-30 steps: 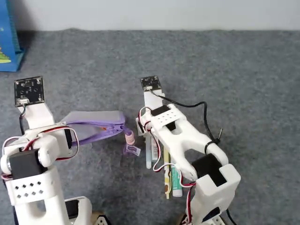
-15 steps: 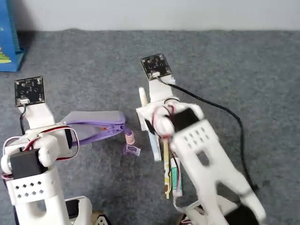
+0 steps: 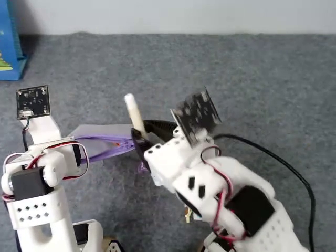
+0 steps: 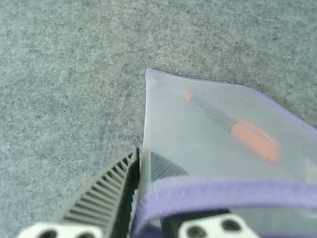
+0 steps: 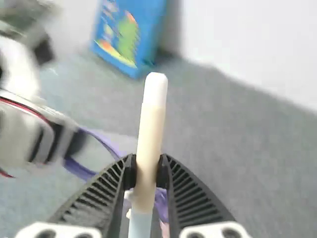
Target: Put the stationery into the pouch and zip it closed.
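Pinching a cream pen (image 5: 150, 121), right fingers (image 5: 110, 189) have lifted it toward the pouch (image 4: 213, 144) left fingers (image 4: 101, 204) clamp.

Pouch (image 3: 105, 137) on worktop (image 3: 262, 79), end in left pincer (image 4: 143, 168); pen (image 3: 135, 111) in right pincer (image 5: 146, 163), at pouch's right end.

frosted translucent plastic pouch (image 4: 208, 144) with purple woven trim (image 4: 223, 192), smooth matt cream pen (image 5: 152, 114), rough grey carpet (image 3: 262, 79)

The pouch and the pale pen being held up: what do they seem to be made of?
The pouch looks like thin frosted plastic, since an orange thing inside shows through its wall; its purple band looks like woven fabric. The pen seems smooth matt plastic, cream, with an even unmarked surface.
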